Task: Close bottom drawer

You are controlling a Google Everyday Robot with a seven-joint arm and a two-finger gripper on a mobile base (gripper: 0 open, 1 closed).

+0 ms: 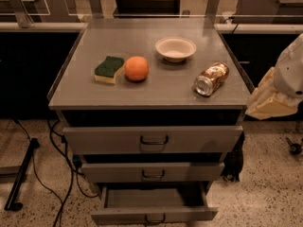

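Observation:
The grey cabinet (71, 98) has three drawers. The bottom drawer (118, 215) is the narrowest and stands pulled out the farthest, with its inside showing and a small dark handle (155, 218) at the frame's lower edge. The top drawer (94, 139) and the middle drawer (109, 172) stick out a little. My gripper (272, 98), on the white and cream arm, hangs at the right edge beside the cabinet top. It is well above the bottom drawer and to its right, and touches nothing.
On the cabinet top lie a green-and-yellow sponge (109, 69), an orange (136, 68), a white bowl (175, 48) and a tipped can (211, 78). Black cables (52, 183) and a stand leg (21, 183) lie on the floor at left. A chair (147, 4) stands behind.

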